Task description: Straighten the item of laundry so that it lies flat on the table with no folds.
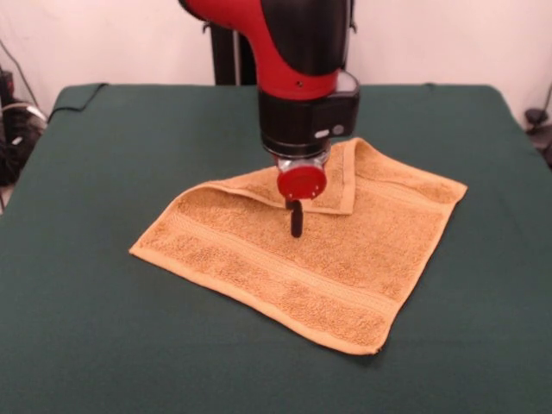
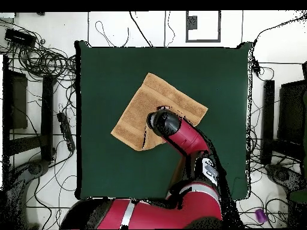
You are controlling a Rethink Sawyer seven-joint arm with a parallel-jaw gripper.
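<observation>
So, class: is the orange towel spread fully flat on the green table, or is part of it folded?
Partly folded. In the front view the towel's far corner is turned over onto itself beneath the gripper; the rest lies flat on the table.

Gripper [image 1: 296, 220] fingers merged into one dark tip, opening unreadable, towel [image 1: 302, 254] part behind the gripper hidden by the arm [image 1: 302, 78], arm's upper part cut off.

- No text, label, brand, number or sign can be read in either view.
- The red and black arm [image 1: 297, 60] shows no readable marking on its housing.
- The towel [image 1: 302, 259] has only plain woven bands, with no letters on them.
- The green table [image 1: 103, 285] has no writing on its cloth.
</observation>
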